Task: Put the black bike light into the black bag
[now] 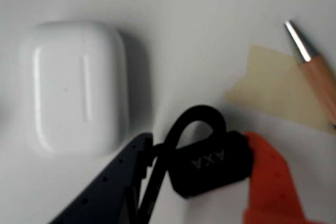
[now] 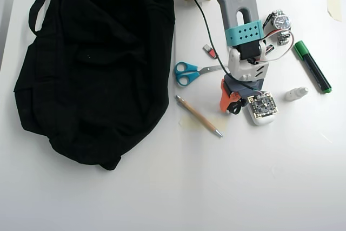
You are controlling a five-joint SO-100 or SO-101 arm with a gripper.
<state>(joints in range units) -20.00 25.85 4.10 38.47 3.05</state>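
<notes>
The black bike light, a small black body marked AXA with a looped black strap, sits between my gripper's fingers in the wrist view. The dark blue finger presses its strap side and the orange finger presses its other side. In the overhead view my gripper holds the light low over the table, right of the pencil. The black bag lies floppy at the left, well away from my gripper. I cannot see its opening.
A white earbud case lies close beside the light. A pencil and a tape patch lie on the bag side. Blue scissors, a green marker, a watch and a small white bottle lie around the arm.
</notes>
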